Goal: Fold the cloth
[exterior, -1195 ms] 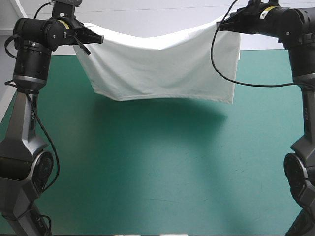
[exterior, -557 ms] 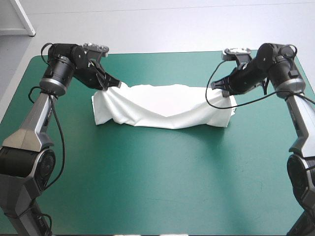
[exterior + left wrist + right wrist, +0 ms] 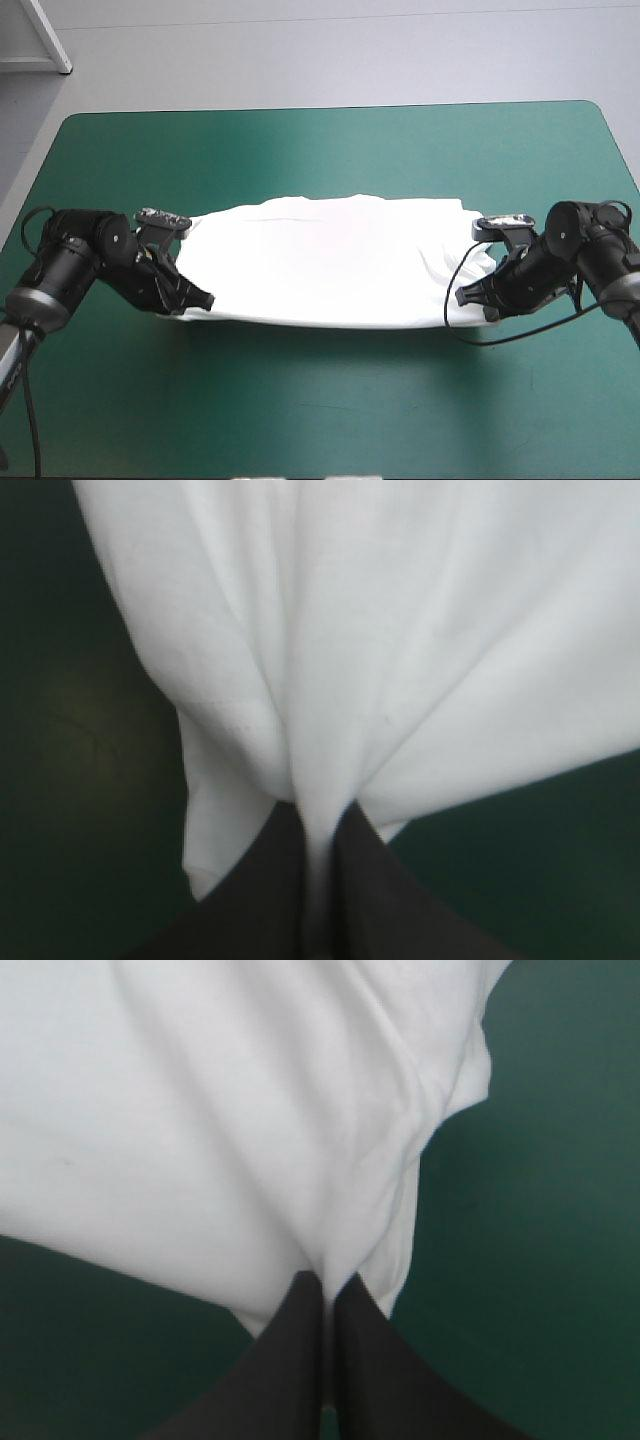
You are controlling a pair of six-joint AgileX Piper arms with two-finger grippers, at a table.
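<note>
T-shirt (image 3: 330,262) is held as a wide white band with its near edge still well above the middle of the teal-green tabletop (image 3: 330,420). Left end effector (image 3: 197,299) is pinching its near-left corner, fingers all but pressed together with cloth between them. Right end effector (image 3: 472,297) is pinching the near-right corner the same way, and the cloth is bunching in wrinkles beside it. Probably spreading the cloth out flat on the table. To do it well: hold the near edge taut and straight between both arms, set both corners down level, let go together, and back out low without dragging the cloth.
</note>
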